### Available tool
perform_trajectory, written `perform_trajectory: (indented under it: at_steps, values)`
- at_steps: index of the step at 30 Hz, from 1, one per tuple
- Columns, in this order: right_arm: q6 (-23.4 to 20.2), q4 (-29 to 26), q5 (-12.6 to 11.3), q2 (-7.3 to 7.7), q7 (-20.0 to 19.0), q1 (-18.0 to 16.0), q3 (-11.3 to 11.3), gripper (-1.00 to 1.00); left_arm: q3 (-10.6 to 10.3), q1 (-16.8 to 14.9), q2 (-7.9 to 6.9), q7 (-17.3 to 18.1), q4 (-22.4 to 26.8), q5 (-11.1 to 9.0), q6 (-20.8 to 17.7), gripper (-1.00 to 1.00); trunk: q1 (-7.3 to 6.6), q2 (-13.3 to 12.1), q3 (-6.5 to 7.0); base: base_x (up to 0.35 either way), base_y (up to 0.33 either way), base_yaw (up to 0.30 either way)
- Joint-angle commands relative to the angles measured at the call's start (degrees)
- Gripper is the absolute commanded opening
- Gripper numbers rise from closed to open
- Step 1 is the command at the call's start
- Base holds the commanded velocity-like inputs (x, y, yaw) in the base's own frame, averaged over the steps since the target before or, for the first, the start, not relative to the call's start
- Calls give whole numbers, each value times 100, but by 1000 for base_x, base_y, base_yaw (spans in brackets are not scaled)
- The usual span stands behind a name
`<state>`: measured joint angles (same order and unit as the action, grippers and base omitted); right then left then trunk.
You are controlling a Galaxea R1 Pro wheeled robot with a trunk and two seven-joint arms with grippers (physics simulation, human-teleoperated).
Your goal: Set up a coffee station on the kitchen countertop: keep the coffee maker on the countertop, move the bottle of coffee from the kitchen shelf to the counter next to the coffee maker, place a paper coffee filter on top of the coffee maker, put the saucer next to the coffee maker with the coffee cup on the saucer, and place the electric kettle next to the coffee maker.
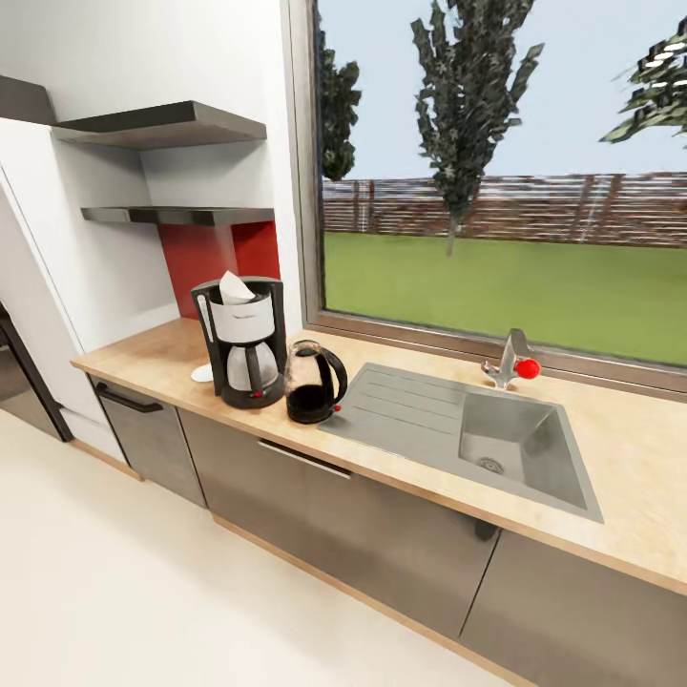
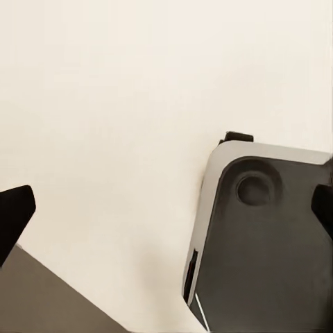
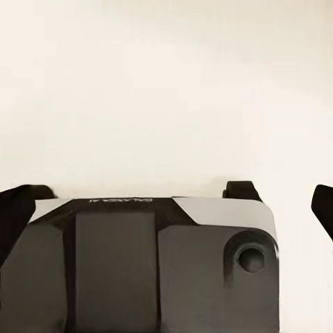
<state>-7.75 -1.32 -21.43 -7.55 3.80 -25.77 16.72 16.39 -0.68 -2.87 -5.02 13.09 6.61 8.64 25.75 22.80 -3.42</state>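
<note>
The left gripper (image 2: 166,215) hangs with its two dark fingertips (image 2: 14,211) spread wide, nothing between them but pale floor (image 2: 104,104) and a corner of the robot's base (image 2: 263,243) below. The right gripper (image 3: 166,208) is likewise spread wide and holds nothing, its fingertips (image 3: 17,208) framing the grey and black base and the bare floor beyond it. Neither pair of fingers is near any task thing; all of those lie well away from them, up on the kitchen countertop (image 1: 611,458).

In the head view the coffee maker (image 1: 243,343) stands upright near the worktop's left end, with the paper coffee filter (image 1: 235,287) sitting white and peaked on its top. A sliver of the saucer (image 1: 201,373) peeks out beside the machine's base on the side away from the sink; whether a cup sits on it cannot be told. The electric kettle (image 1: 314,383) stands just beside the machine on its sink side, close to the front edge. The steel sink (image 1: 506,434) and its drainer follow, with a tap (image 1: 513,361) behind. Two shelves (image 1: 181,216) hang on the wall above the left end. Open floor runs along the grey cabinet fronts (image 1: 382,534).
</note>
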Motion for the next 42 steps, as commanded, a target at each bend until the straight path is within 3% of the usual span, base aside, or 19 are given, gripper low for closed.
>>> perform_trajectory:
  at_steps: [1, 7, 10, 14, 29, 42]
  values:
    - [-34, -14, -60, 4, 33, -1, 45, 100, 31, -8, 13, -12, -7, 60, 28, 100, 3, 12, -13, 0, 0, 0]
    - [-43, -18, -88, 101, 33, 1, 28, 100, 33, -10, 22, -23, -67, 52, 263, 100, 3, 12, -1, 0, 0, -114]
    - [-64, -23, -95, 335, 36, 1, 25, 100, 18, -4, 23, -20, -82, 51, 300, 100, 3, 12, 6, 0, 0, -277]
    - [-73, -19, -90, 436, 41, 1, 30, 100, 14, -3, 23, -22, -100, 51, 311, 100, 3, 12, 9, 0, 0, -293]
    - [-58, -9, -74, 430, 34, 1, 33, 100, 6, -3, 35, -17, -114, 59, 323, 100, 3, 12, 37, -17, -5, -287]
    - [-51, -10, -81, 438, 40, 1, 33, 100, 2, -3, 53, -17, -114, 65, 323, 100, 3, 12, 63, -187, -182, -279]
